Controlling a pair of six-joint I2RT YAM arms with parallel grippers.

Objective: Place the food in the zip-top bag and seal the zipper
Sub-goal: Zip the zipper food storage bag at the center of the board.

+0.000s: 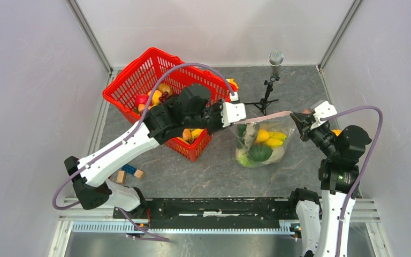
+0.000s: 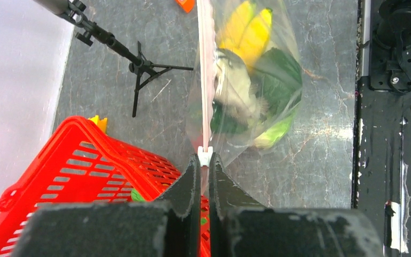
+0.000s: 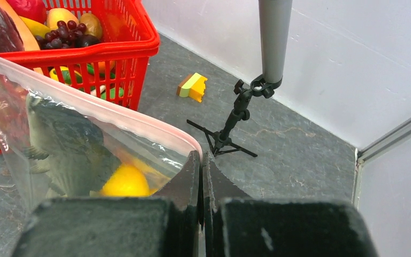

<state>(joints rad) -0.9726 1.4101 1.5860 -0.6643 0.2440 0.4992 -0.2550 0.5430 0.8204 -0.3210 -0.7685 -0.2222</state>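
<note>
There's the left gripper clamped on one end of the zipper, and the right gripper pinching the other. The zip-top bag hangs between them (food inside), its bottom seemingly touching the table.

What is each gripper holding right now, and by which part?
Both hold the bag by its pink zipper strip: the left gripper pinches one end, the right gripper the opposite corner.

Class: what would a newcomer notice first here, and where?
A clear crinkly plastic bag of yellow and green toy food is held mid-table, its pale pink zipper strip stretched between the left pincer and right pincer, both shut on it. Left of it sits a red mesh basket.
</note>
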